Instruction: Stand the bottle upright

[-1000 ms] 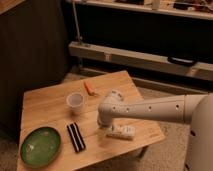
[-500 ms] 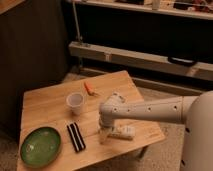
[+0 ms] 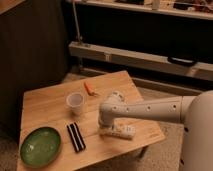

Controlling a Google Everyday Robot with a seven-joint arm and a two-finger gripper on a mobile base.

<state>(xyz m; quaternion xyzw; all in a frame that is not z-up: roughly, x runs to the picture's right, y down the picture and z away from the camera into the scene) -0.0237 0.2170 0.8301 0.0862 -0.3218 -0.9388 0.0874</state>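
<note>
Gripper [image 3: 109, 128] sits low at the front of the wooden table [image 3: 47, 102], pointing down at the left end of the bottle [image 3: 125, 132]; whether it is clamped or released cannot be told, as the wrist covers it. Dark marks on the bottle are too small to read. It lies on its side near the table's front right edge. The white arm [image 3: 150, 107] reaches in from the right, level over the table, then bends down. A cup [image 3: 75, 101] stands well apart, behind and to the left.
</note>
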